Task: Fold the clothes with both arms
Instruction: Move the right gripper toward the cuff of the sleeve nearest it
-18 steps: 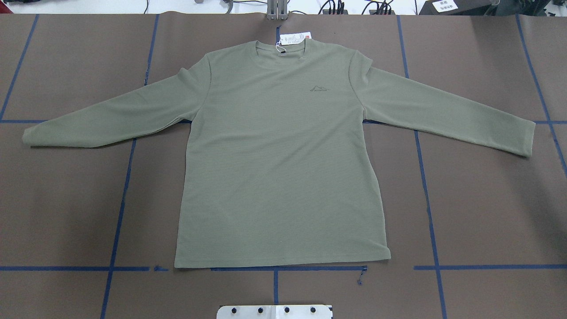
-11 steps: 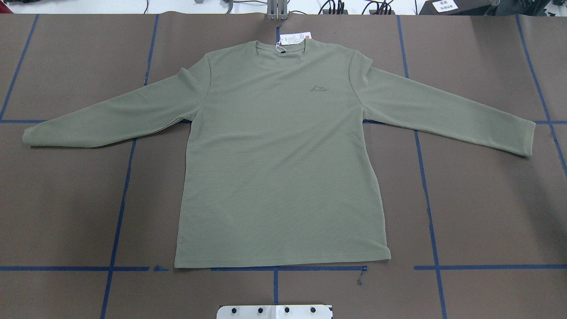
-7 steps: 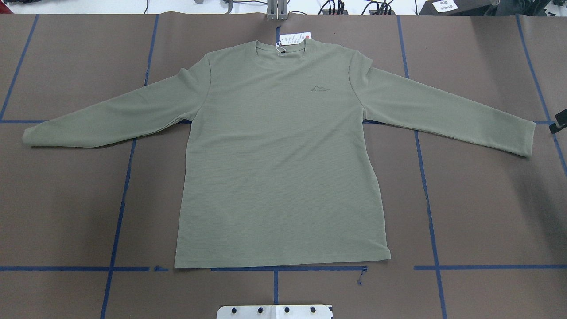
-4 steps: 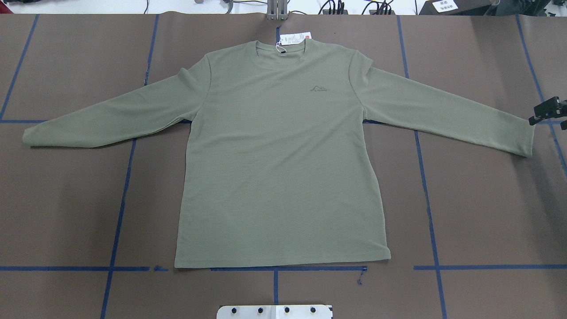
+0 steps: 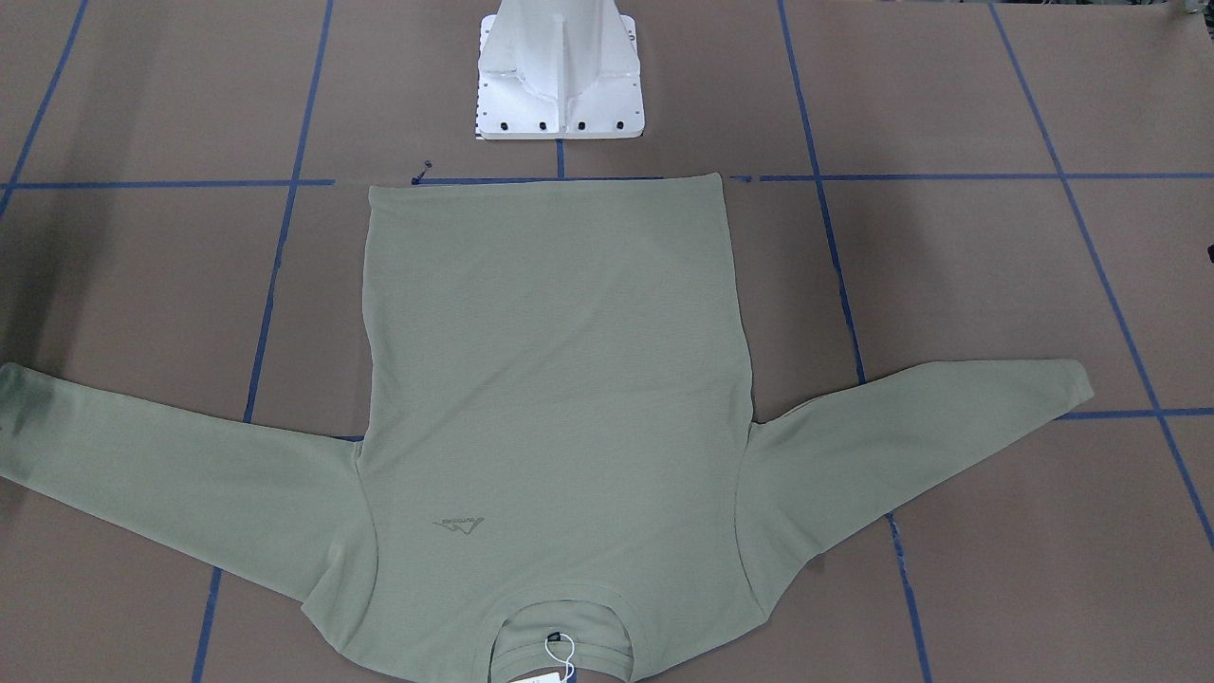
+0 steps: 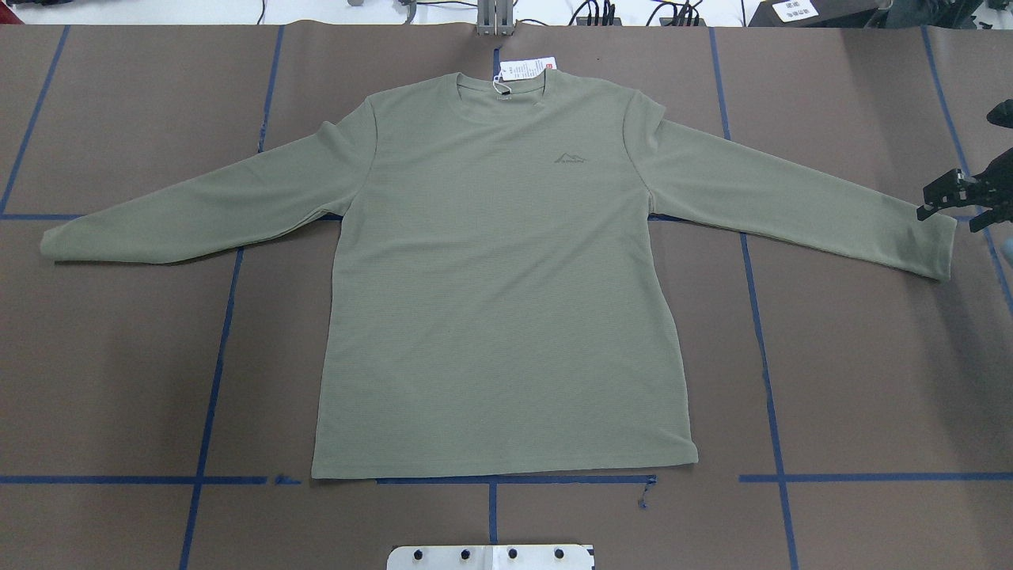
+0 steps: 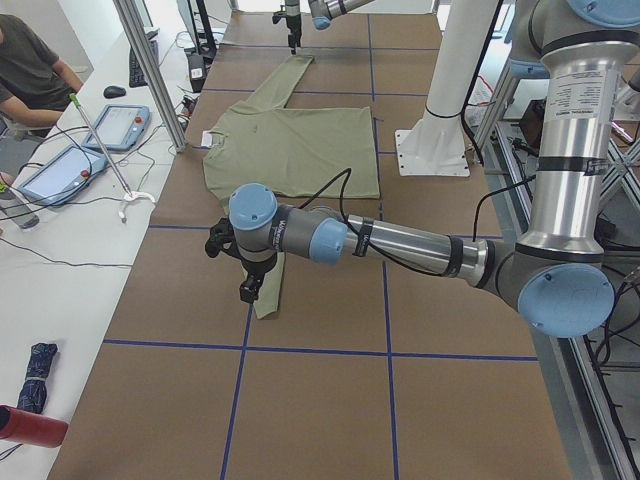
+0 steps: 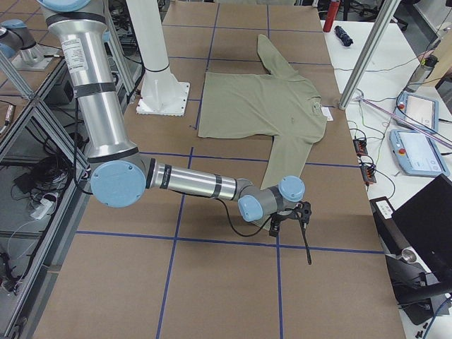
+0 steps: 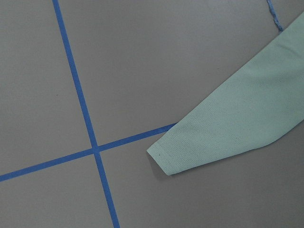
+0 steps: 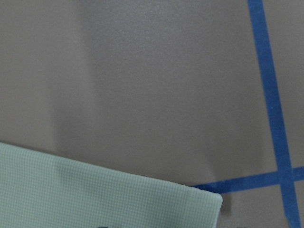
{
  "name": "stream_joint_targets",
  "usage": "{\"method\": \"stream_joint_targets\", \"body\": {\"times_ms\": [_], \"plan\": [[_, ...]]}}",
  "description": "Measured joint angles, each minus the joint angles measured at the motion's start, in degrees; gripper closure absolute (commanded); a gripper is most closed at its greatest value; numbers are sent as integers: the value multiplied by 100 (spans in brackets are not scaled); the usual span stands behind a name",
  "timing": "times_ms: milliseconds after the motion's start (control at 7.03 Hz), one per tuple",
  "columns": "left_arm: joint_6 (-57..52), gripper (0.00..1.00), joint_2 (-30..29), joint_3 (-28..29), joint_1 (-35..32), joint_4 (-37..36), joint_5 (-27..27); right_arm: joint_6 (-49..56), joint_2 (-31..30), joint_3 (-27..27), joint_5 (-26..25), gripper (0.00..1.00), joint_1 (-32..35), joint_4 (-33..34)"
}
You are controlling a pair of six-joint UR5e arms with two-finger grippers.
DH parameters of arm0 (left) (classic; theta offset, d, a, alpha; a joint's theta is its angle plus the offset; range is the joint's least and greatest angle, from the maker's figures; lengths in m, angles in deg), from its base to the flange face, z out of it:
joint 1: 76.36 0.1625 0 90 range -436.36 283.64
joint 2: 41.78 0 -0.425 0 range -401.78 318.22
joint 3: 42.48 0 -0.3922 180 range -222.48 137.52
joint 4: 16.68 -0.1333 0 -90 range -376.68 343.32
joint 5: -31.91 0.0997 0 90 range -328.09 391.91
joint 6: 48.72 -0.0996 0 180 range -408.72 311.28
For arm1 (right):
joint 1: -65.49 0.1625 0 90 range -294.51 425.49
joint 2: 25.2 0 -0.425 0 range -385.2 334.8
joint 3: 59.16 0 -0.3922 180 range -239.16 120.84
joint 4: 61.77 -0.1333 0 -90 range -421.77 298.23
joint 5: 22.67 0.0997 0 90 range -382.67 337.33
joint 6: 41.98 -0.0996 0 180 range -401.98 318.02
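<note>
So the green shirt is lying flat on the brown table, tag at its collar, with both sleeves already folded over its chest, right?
Not quite. The shirt lies flat, tag at the collar, but both sleeves are spread out sideways; the overhead view shows it.

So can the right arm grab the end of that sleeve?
Probably yes. The right pincer hangs right by the cuff, which lies flat on the mat with nothing on top of it or beside it to block the way. The pincer is wide open.
</note>
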Motion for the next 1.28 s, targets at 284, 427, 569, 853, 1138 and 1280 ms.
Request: {"method": "stream_joint_targets", "body": {"times_ms": [284,427,569,853,1138,1280], "plan": [[-6,0,7,-3,0,0,0,-26,15,-41,-121,23,-29,6],[-7,0,8,-10,0,1,0,-29,48,-114,-138,26,-35,11],[-7,0,9,-20,0,0,0,-28,117,-234,-146,29,-38,14],[-6,0,4,-42,0,26,0,-32,216,-415,-154,74,-39,15],[6,0,1,-52,0,121,0,-43,233,-444,-153,100,-34,14],[9,0,1,-54,0,140,0,-49,233,-433,-148,100,-23,14]]}}
